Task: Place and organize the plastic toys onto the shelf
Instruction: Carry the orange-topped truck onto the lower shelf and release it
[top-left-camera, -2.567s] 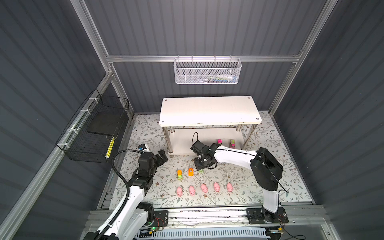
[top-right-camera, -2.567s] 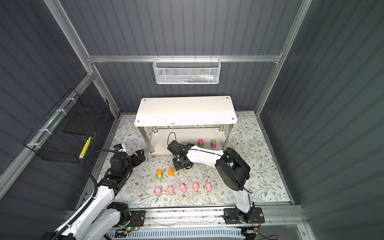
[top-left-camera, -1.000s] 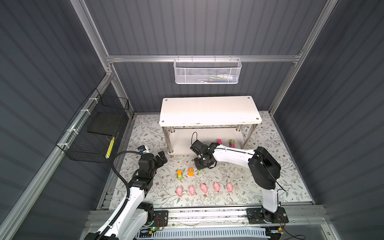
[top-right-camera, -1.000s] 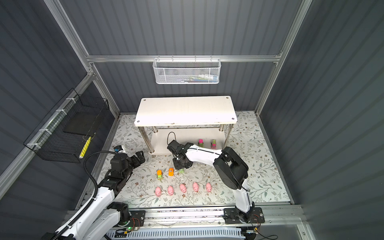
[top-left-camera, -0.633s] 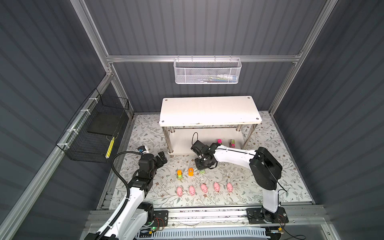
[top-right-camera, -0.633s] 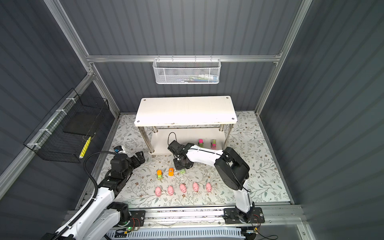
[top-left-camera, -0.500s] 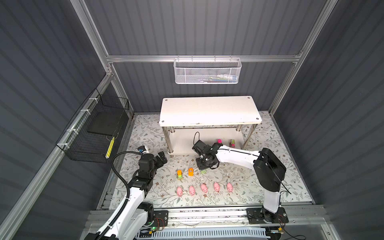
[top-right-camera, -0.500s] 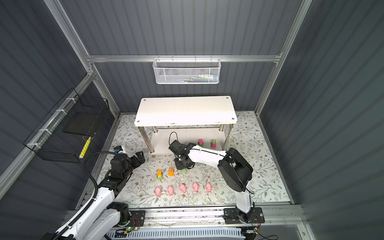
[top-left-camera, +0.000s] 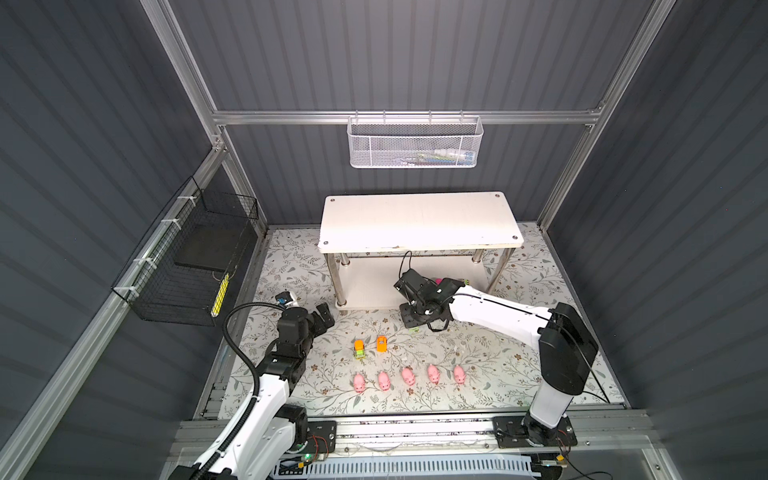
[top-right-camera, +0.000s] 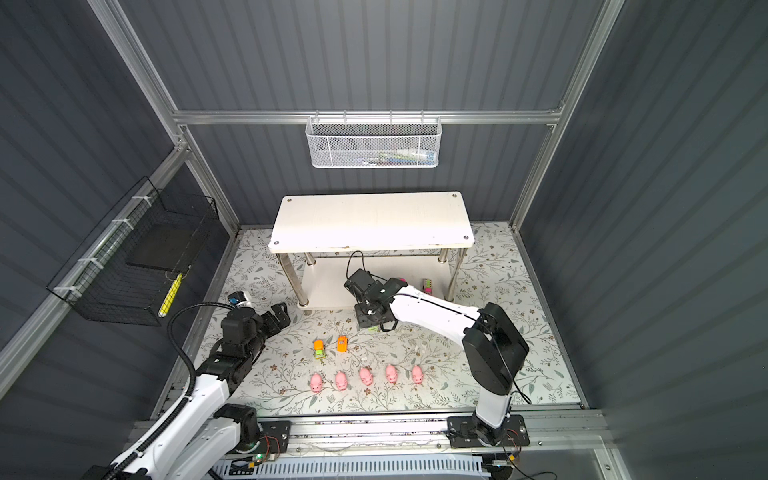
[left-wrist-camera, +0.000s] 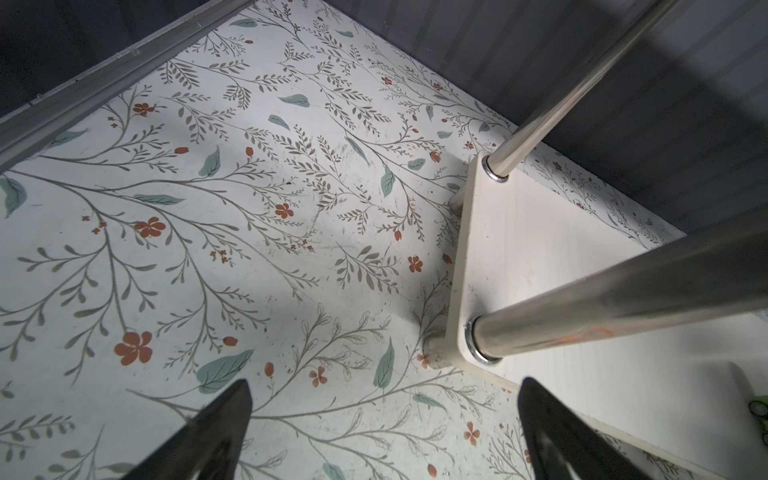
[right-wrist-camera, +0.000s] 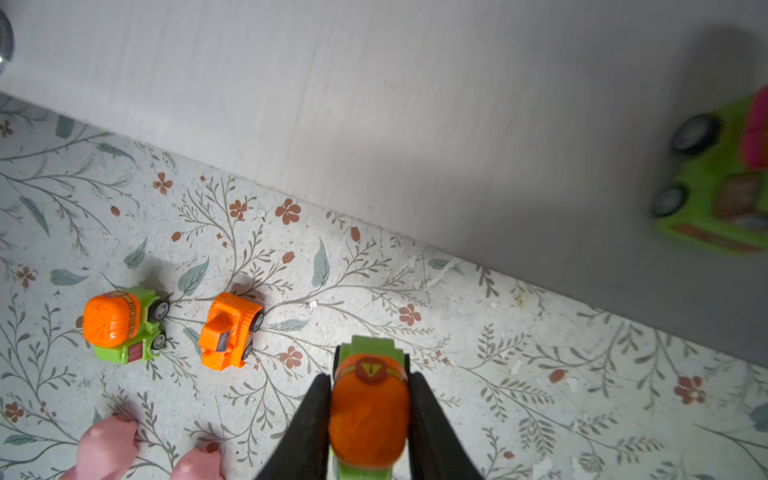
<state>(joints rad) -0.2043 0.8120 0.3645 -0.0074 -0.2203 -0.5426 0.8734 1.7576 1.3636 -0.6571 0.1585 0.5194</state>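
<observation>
Right wrist view: right fingers (right-wrist-camera: 309, 428) clamp orange-and-green toy truck (right-wrist-camera: 368, 419) over desk (right-wrist-camera: 540, 374), just short of lower board of shelf (right-wrist-camera: 415, 104). Left fingers (left-wrist-camera: 220, 432) spread wide, empty. Judged transfer step; next move needs a lift clearing the board edge.

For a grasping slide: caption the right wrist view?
Right gripper shut on a green-and-orange toy truck near the shelf's lower board; two more toy vehicles stand on the floral mat.

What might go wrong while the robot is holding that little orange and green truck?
The right pincer squeezes the round drum of the small orange-and-green plastic mixer truck, so it may slip out. A lime-green and pink toy truck already sits on the lower board of the white two-tier shelf; setting this one down nearby might knock it.
</observation>
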